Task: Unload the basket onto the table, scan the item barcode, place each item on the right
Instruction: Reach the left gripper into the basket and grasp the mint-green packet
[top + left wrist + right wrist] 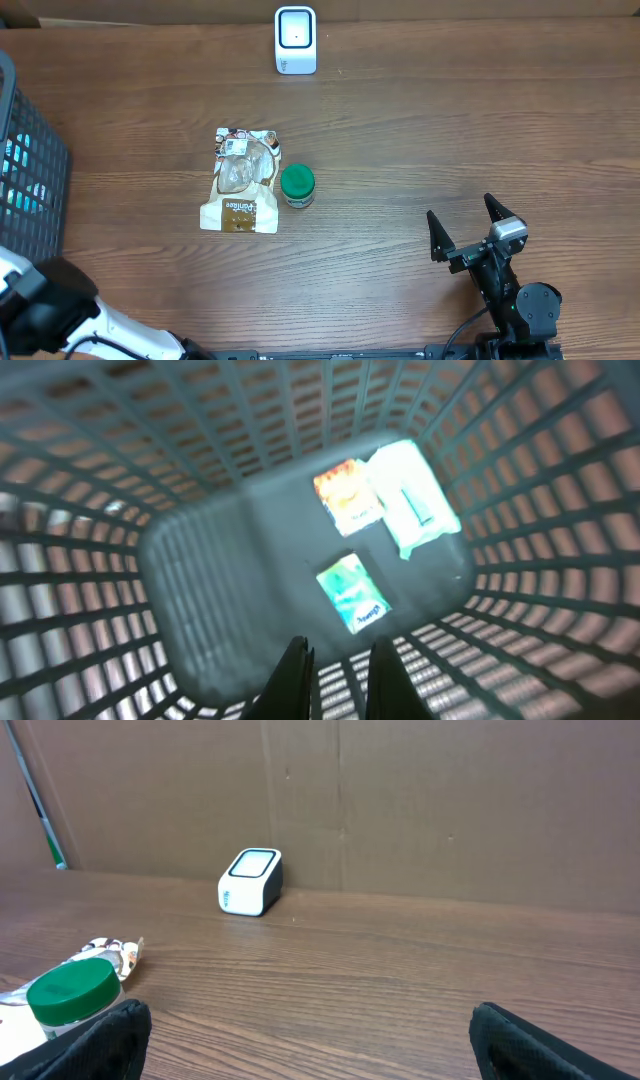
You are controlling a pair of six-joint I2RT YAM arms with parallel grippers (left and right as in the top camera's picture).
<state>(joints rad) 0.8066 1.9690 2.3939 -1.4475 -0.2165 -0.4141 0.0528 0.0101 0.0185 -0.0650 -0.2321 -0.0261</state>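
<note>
The white barcode scanner [295, 40] stands at the table's far edge and also shows in the right wrist view [250, 881]. A brown and white snack bag [240, 180] lies mid-table with a green-lidded jar [297, 186] touching its right side. My left gripper [340, 678] hangs above the inside of the grey mesh basket [90, 560], its fingers drawn close together with nothing between them. Below it lie an orange packet [348, 497], a white and teal packet [412, 500] and a green packet [352, 592]. My right gripper [467, 225] stands open and empty at the near right.
The basket [30, 160] sits at the table's left edge. My left arm [50, 305] shows at the near left corner. A brown cardboard wall [400, 800] rises behind the scanner. Bare wood [450, 130] lies between the scanner and my right gripper.
</note>
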